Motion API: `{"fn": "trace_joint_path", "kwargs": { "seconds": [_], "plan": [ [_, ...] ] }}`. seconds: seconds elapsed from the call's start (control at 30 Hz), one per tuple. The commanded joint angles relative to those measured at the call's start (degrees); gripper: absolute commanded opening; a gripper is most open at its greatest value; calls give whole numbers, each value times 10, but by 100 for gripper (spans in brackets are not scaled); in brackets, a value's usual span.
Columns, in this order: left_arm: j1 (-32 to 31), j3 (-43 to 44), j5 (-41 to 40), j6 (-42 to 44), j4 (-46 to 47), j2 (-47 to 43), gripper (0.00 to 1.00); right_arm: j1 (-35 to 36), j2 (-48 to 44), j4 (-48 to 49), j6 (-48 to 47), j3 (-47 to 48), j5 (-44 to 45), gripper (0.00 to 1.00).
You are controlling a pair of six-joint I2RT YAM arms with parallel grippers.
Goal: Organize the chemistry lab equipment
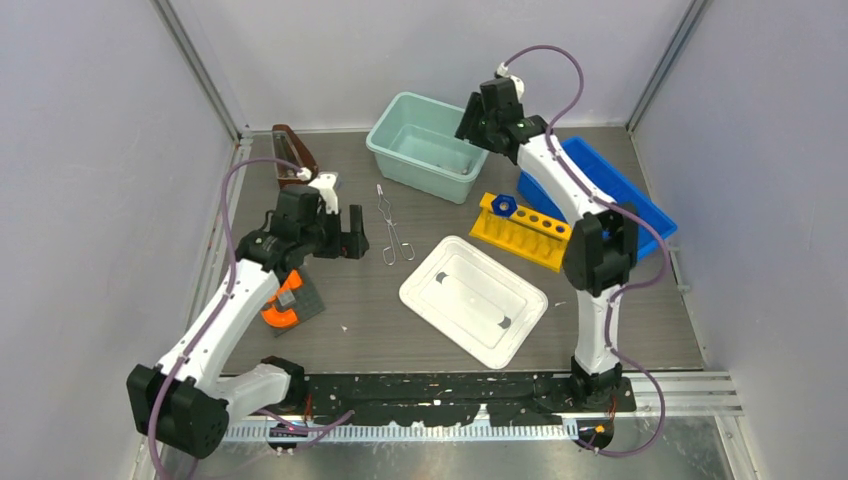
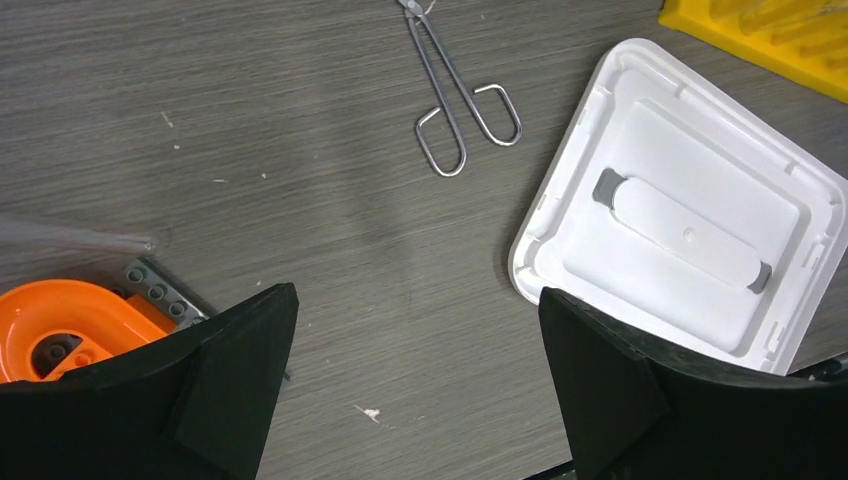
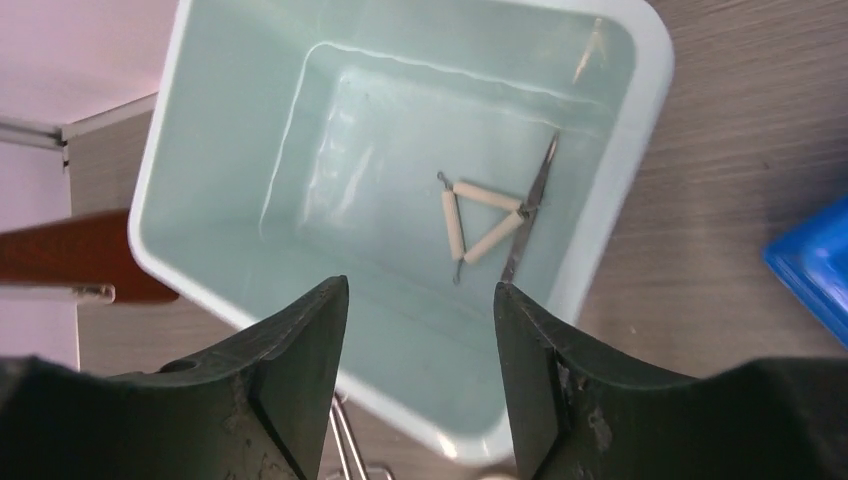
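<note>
Slim silver wire tongs lie on the table just right of my left gripper. In the left wrist view the tongs lie ahead of my left gripper, which is open and empty. My right gripper hovers open and empty over the teal bin. In the right wrist view the bin holds the small white triangle and a thin metal piece beyond my right gripper. A blue knob-like piece sits on the yellow rack. A clear glass rod lies at the left.
A white lid lies upside down at the table's middle. A blue tray stands at the back right, behind the rack. An orange and grey block piece lies under my left arm. A brown object lies at the back left.
</note>
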Motion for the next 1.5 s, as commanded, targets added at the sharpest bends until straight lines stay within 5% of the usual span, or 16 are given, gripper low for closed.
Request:
{"fn": "trace_joint_path", "kwargs": {
  "seconds": [0.0,0.3,0.67,0.97,1.13,1.47],
  "plan": [
    [3,43,-26,-60,18,42,90,18,-150,-18,-35,-69,27,62],
    [3,83,-84,-128,103,169,64,37,-370,-7,-47,-281,-4,62],
    [3,185,-80,-148,262,393,53,48,-563,5,-25,-463,-34,61],
    [0,185,-51,-180,327,467,50,49,-611,-25,-36,-490,-29,61],
    [1,223,-81,-149,289,507,50,49,-620,-27,-35,-498,-35,60],
    [21,218,-58,-107,404,544,48,49,-634,-35,-41,-510,-29,60]
  ]
}}
